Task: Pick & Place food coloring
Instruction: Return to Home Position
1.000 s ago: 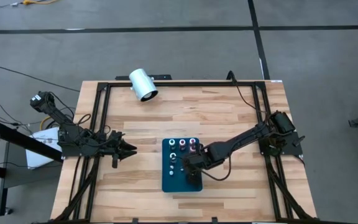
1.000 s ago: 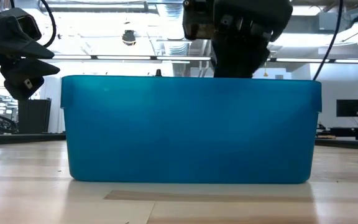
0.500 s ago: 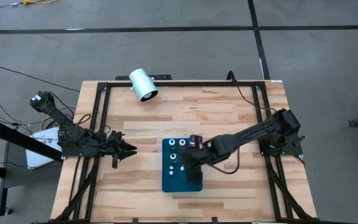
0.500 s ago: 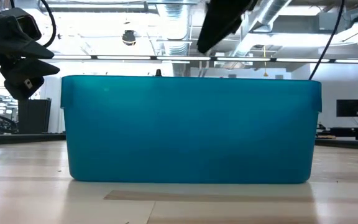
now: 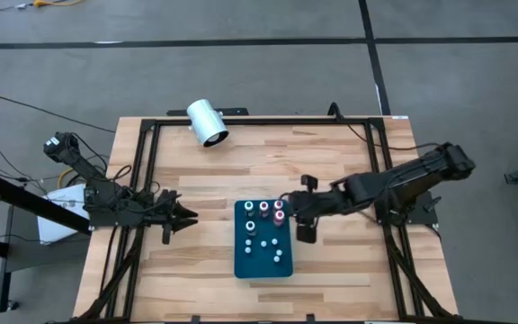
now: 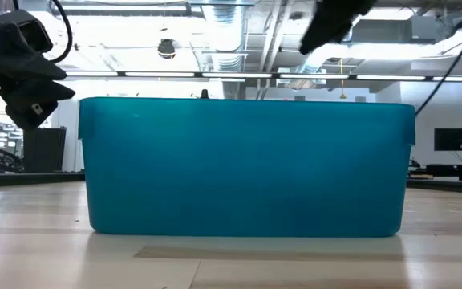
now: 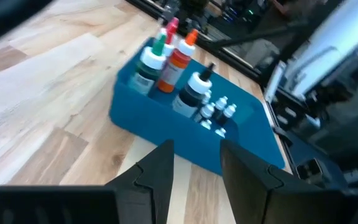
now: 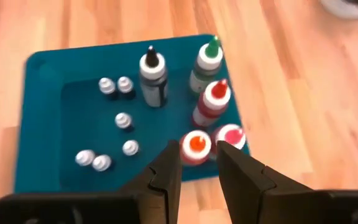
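food coloring (image 8: 153,78) stands upright in blue container (image 8: 48,93).

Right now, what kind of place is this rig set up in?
Probably a robotics lab or workshop: bare concrete floor with taped lines, exposed ceiling ducts and strip lights, and a framed wooden table.

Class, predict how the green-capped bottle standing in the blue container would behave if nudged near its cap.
The green-capped bottle stands tall and narrow, so it would probably tip. Its round body would likely roll afterwards. The red bottle stands close beside it and might get knocked.
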### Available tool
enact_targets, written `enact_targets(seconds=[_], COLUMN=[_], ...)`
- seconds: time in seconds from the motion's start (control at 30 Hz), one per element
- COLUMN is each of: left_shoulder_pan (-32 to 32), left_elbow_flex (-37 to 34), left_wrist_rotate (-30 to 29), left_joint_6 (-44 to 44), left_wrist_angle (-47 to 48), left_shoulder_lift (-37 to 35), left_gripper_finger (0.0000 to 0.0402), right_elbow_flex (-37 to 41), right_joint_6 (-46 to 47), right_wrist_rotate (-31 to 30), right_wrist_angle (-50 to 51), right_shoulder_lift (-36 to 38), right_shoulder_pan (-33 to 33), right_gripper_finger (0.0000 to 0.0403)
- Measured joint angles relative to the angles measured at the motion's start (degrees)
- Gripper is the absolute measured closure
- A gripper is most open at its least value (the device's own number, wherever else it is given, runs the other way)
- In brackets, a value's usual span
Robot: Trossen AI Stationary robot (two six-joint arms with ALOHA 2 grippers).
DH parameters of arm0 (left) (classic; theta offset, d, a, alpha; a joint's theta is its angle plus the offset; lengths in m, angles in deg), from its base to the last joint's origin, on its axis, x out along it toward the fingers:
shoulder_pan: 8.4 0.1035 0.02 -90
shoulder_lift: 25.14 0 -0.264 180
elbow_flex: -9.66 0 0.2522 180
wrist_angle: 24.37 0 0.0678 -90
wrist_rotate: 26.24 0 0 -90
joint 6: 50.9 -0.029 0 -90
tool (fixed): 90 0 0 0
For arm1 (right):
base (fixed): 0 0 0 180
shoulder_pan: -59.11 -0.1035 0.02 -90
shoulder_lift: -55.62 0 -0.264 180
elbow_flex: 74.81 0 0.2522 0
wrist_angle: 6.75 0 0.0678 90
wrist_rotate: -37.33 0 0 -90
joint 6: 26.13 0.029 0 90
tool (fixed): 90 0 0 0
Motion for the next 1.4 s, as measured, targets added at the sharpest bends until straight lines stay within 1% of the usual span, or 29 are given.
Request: enact_targets(seconds=[0.1, 0.2, 0.3, 0.37, 0.43, 0.53, 0.67, 0.8, 0.93, 1.13, 1.23, 1.3, 1.4], left_shoulder_pan=[-0.01, -0.01, 0.57, 1.50, 2.96, 5.88, 10.17, 15.18, 20.49, 26.95, 28.77, 29.48, 29.80], left_elbow_flex=[0.00, 0.00, -0.02, -0.02, -0.02, -0.02, -0.02, -0.02, -0.02, -0.02, -1.33, -3.61, -3.67], left_wrist_rotate=[2.46, 4.77, 8.25, 10.71, 11.80, 13.65, 19.08, 23.87, 30.63, 36.72, 37.06, 35.45, 33.52], left_joint_6=[-3.26, -7.94, -15.75, -21.46, -25.15, -25.96, -27.10, -30.17, -28.76, -28.85, -28.29, -26.46, -25.30], left_wrist_angle=[-0.96, -4.21, -9.40, -12.52, -13.38, -11.04, -8.60, -8.43, -4.57, -2.35, -2.11, -3.39, -2.70], left_shoulder_lift=[-0.04, -0.63, -2.22, -3.89, -6.05, -9.25, -13.63, -17.30, -20.00, -21.41, -21.43, -21.39, -21.41], left_gripper_finger=[0.0281, 0.0281, 0.0281, 0.0281, 0.0281, 0.0281, 0.0281, 0.0281, 0.0281, 0.0281, 0.0281, 0.0281, 0.0281], right_elbow_flex=[6.40, 12.22, 17.81, 21.31, 24.65, 29.06, 33.17, 37.93, 43.65, 49.05, 51.51, 53.46, 55.93], right_joint_6=[-0.35, -0.03, 0.22, 0.65, 1.19, 1.99, 3.40, 5.03, 6.47, 9.15, 9.57, 9.68, 10.68], right_wrist_rotate=[3.11, 3.50, 3.61, 4.87, 5.74, 6.13, 6.19, 6.19, 8.17, 8.73, 6.72, 5.52, 5.54], right_wrist_angle=[-4.40, -7.36, -11.58, -14.43, -17.00, -19.01, -18.88, -22.16, -28.15, -29.33, -32.14, -34.79, -37.24], right_shoulder_lift=[5.51, 11.16, 17.13, 21.42, 25.80, 32.17, 39.05, 45.66, 50.94, 57.18, 58.92, 59.56, 59.56], right_shoulder_pan=[0.01, -0.01, 0.50, 1.17, 2.15, 3.59, 4.70, 5.63, 6.42, 6.79, 6.77, 6.79, 6.77], right_gripper_finger=[0.0310, 0.0310, 0.0310, 0.0310, 0.0310, 0.0310, 0.0310, 0.0310, 0.0310, 0.0310, 0.0310, 0.0310, 0.0310])
